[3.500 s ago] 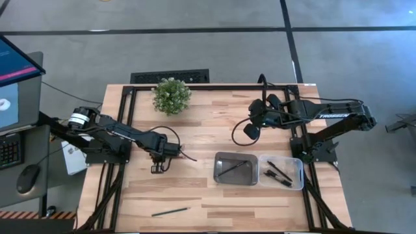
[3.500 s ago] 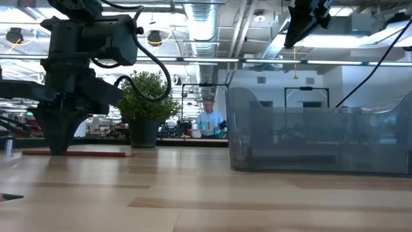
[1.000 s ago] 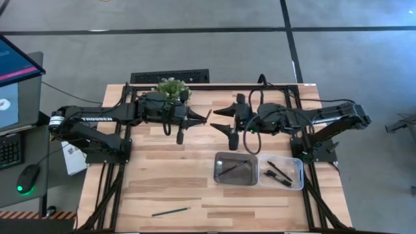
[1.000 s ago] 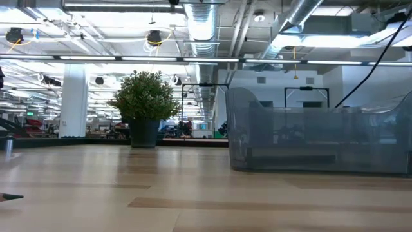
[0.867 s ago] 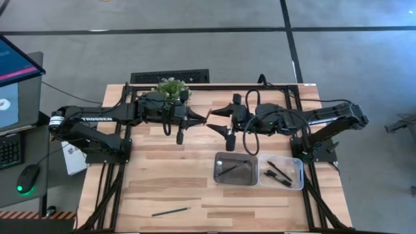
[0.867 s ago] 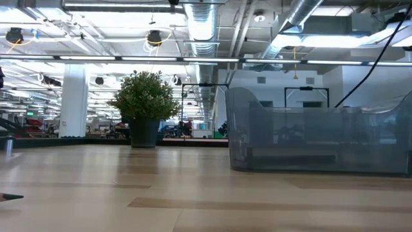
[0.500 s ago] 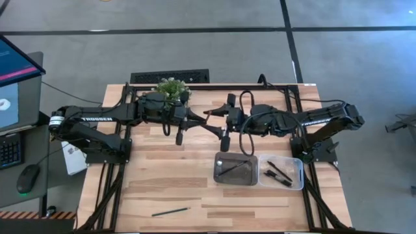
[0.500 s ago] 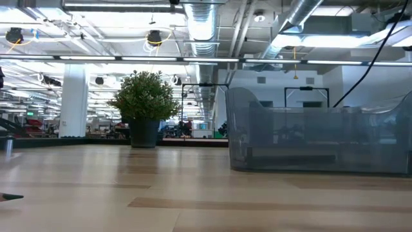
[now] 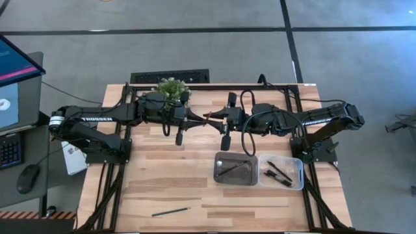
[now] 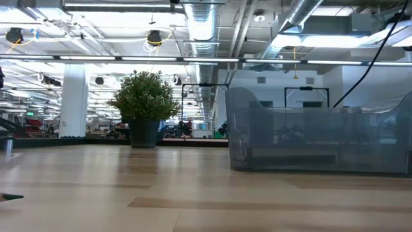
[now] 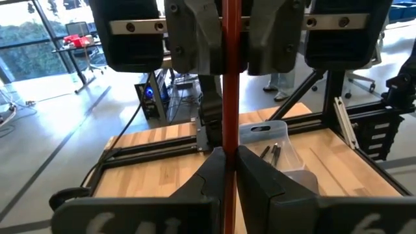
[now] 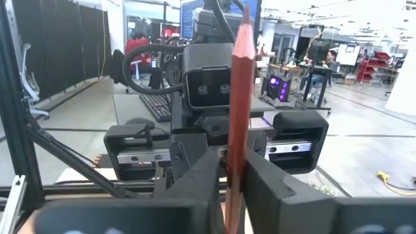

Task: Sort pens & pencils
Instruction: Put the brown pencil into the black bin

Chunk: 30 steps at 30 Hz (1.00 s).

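Note:
A red pencil (image 9: 207, 117) is held upright, high above the table's far middle, between my two grippers. My left gripper (image 9: 197, 117) is shut on it and my right gripper (image 9: 216, 118) is closing around it. The two face each other. A grey plastic tray (image 9: 220, 175) holds a thin dark pencil (image 9: 233, 169). A clear plastic bin (image 9: 299, 170) to the tray's right holds black pens (image 9: 278, 174). A greenish pencil (image 9: 170, 211) lies flat on the table near the front edge. My left gripper pinches the red pencil's shaft between its two fingers. The fingers (image 11: 211, 170) point level toward the table's right, across the pencil. The pencil sticks out above and below them, clear of the table. My right gripper has the pencil between its two still-open fingers. The fingers (image 12: 211, 170) point level toward the table's left, across the pencil. The pencil is upright and clear of the table.
A small potted plant (image 9: 170, 88) stands at the far edge, just behind my left arm. In the low view the plastic bin (image 10: 315, 138) stands at the right and the plant (image 10: 145, 103) far back. There is bare wood at the table's near left.
My right gripper has moved toward the table's left, up to my left gripper, and its spread fingers are closing around the free end of the red pencil. The pencil has been turned upright in my left gripper.

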Motion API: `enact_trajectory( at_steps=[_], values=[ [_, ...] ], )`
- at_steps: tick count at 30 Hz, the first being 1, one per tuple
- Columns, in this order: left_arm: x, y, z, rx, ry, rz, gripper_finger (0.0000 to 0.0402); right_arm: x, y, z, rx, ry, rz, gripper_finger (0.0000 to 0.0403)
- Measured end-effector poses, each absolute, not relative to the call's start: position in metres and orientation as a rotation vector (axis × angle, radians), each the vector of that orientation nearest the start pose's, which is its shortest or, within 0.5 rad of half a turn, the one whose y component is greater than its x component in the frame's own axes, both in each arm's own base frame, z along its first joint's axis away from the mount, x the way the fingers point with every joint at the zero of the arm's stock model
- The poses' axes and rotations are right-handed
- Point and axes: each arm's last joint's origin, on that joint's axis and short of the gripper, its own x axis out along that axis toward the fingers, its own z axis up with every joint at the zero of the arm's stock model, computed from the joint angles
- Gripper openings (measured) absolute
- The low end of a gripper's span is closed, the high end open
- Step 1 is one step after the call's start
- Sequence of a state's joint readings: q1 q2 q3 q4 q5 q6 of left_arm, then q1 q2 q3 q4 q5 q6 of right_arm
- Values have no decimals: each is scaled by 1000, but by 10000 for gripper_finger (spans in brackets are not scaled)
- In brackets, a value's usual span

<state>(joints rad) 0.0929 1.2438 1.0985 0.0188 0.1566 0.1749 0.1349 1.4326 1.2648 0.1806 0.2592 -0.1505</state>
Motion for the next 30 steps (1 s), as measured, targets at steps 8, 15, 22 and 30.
enact_trajectory(
  at_steps=[8, 15, 22, 30],
  values=[
    [281, 22, 365, 159, 121, -76, 12, 329, 37, 384, -151, -3, -126, 45],
    [281, 22, 365, 160, 121, -71, 12, 329, 37, 384, -148, -3, -129, 49],
    [281, 22, 365, 210, 120, -81, 22, 329, 37, 384, -155, -2, -128, 45],
    [280, 20, 360, 245, 162, -125, 89, 329, 37, 380, -163, 41, -138, 45]
  ],
)
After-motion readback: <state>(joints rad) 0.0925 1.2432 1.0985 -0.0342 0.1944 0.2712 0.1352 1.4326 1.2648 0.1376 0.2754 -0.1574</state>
